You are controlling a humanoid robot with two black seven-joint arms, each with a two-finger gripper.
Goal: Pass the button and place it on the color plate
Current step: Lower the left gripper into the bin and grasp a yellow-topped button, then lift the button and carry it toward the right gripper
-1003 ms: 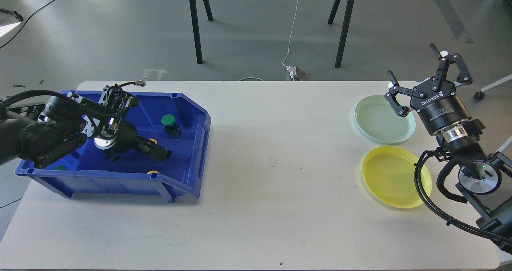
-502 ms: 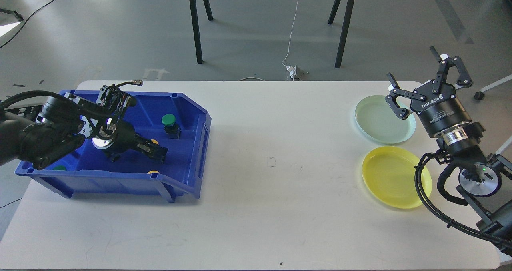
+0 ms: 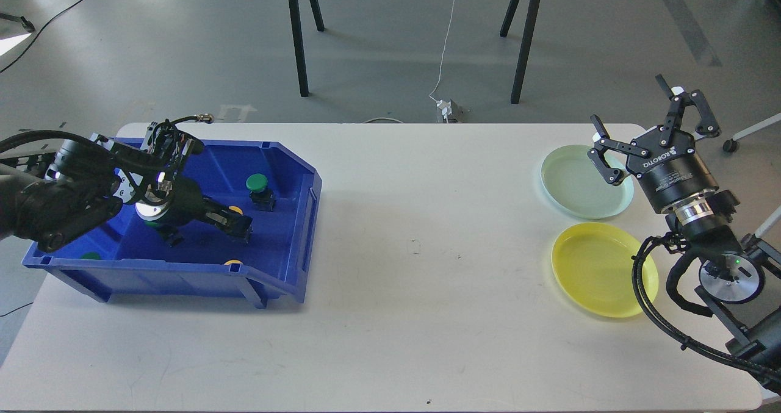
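My left gripper [image 3: 239,225] reaches down into the blue bin [image 3: 287,260]; its dark fingers cannot be told apart. A yellow button [image 3: 233,210] shows right at the fingers; I cannot tell whether it is held. A green button [image 3: 257,183] on a black base stands in the bin, a little beyond the gripper. Another yellow button [image 3: 232,262] lies against the front wall, and a green one [image 3: 91,255] sits at the front left. My right gripper [image 3: 645,126] is open and empty, raised by the right rim of the pale green plate [image 3: 573,184]. The yellow plate [image 3: 595,266] lies in front of it.
The blue bin takes up the table's left end. The two plates lie at the right end. Black stand legs [image 3: 297,35] and a white cable [image 3: 445,53] are on the floor beyond the table's far edge.
My left gripper has stayed nearly in place inside the bin. The right gripper has shifted very slightly; it stays open.
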